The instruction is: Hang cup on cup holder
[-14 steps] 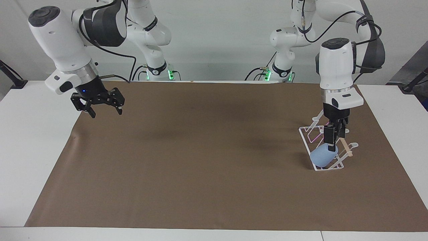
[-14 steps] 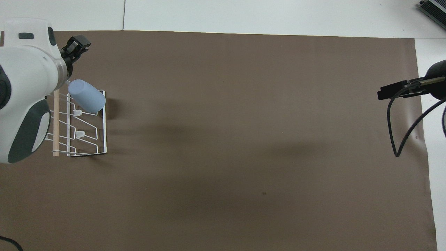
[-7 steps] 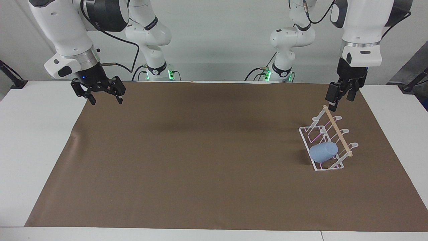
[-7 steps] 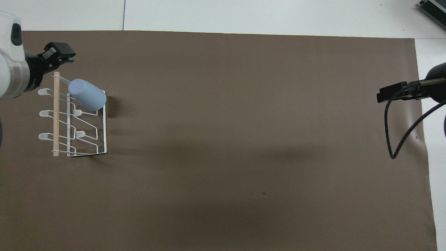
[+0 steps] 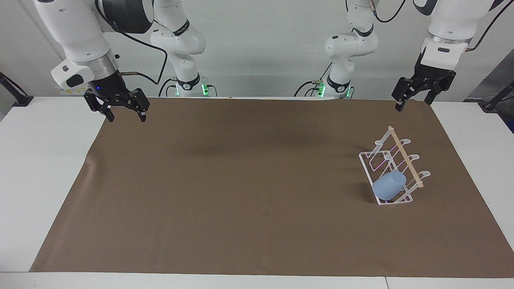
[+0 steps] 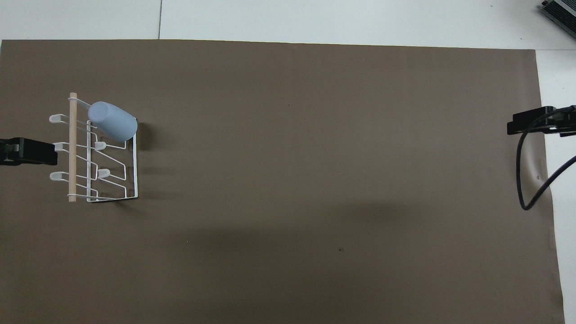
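The light-blue cup (image 5: 388,186) hangs tilted on a prong of the white wire cup holder (image 5: 395,170), at the rack's end farthest from the robots. The rack stands on the brown paper mat (image 5: 241,192) near the left arm's end of the table.

One second ago the left gripper (image 5: 421,95) was lower, above the rack. Now it is lifted high and drawn back, by the rack at the mat's side edge, with its fingers spread apart and holding nothing. The cup and the rack have kept their place.

The right gripper (image 5: 115,108) has also risen a little and now waits over the mat's other side edge, its fingers open and empty.

No brand, label or writing can be read on any thing.
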Tool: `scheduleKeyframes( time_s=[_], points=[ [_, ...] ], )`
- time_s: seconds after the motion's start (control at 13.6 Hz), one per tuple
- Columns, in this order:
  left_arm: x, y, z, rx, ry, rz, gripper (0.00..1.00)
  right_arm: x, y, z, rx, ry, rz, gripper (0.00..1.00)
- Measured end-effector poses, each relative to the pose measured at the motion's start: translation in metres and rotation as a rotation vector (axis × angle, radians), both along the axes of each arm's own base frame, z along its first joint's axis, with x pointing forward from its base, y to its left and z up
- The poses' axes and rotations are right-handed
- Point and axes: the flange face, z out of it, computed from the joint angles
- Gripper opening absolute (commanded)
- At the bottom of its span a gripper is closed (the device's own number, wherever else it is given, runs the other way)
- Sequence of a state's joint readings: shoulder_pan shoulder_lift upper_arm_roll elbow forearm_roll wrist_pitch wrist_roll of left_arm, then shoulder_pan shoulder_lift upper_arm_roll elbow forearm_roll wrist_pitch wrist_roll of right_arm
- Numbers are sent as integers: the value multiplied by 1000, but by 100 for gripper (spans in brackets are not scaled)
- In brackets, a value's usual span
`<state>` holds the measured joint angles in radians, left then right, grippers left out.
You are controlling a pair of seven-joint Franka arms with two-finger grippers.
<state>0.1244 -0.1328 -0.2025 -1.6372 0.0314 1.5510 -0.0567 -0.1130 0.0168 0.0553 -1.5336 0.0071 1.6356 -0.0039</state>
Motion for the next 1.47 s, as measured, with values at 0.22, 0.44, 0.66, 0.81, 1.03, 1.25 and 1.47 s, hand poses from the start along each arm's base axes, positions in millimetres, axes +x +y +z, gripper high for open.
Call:
scheduleKeyframes(
  time_s=[0.22, 0.44, 0.66, 0.81, 1.03, 1.25, 1.47],
  points=[
    [-1, 16, -5, -3, 15, 18, 100, 0, -5, 0, 0, 2, -9, 100],
    [3, 19, -4, -28, 13, 16, 100, -2, -18, -1, 0, 4, -33, 100],
    [14, 17, -4, -87, 9, 7, 100, -2, -23, -1, 0, 5, -40, 100],
    [16, 15, -5, -98, 9, -6, 100, -2, -21, -1, 0, 5, -37, 100],
    [13, 13, 1, -98, -6, -10, 100, -2, -18, -1, 0, 5, -32, 100],
    [5, 14, 14, -94, -33, -6, 100, -2, -18, -1, 0, 5, -32, 100],
    [2, 14, 9, -92, -22, -8, 100, -2, -18, -1, 0, 5, -32, 100]
  ],
)
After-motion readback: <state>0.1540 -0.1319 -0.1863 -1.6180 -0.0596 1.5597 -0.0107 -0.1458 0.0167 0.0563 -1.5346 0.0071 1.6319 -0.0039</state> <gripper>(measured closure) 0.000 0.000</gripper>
